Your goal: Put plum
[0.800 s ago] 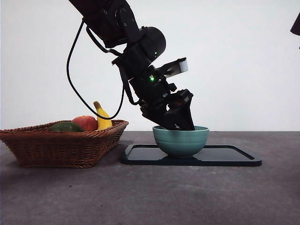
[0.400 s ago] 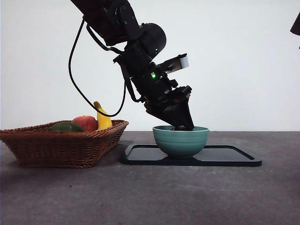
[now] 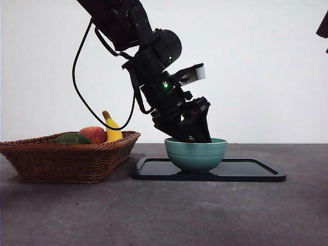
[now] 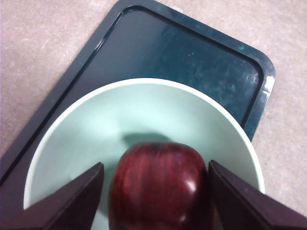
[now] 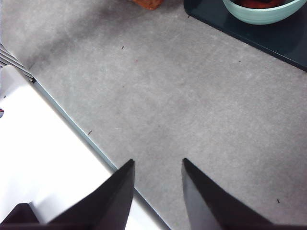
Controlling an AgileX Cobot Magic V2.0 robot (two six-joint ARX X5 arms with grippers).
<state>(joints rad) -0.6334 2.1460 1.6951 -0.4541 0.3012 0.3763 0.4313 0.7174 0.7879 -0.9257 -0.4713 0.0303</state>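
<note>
The left gripper (image 4: 156, 191) has its 2 jaws spread to either side of the plum (image 4: 160, 184), with a narrow gap showing on each flank, so the dark maroon fruit is not yet gripped, inside the pale green bowl (image 4: 144, 110). In the front view that gripper (image 3: 192, 134) dips into the bowl (image 3: 196, 155), which stands on the dark tray (image 3: 251, 171), with the wicker basket (image 3: 66, 159) of fruit just beside the tray. The right gripper (image 5: 156, 191) hangs over bare table (image 5: 192, 110), its jaws parted and empty.
</note>
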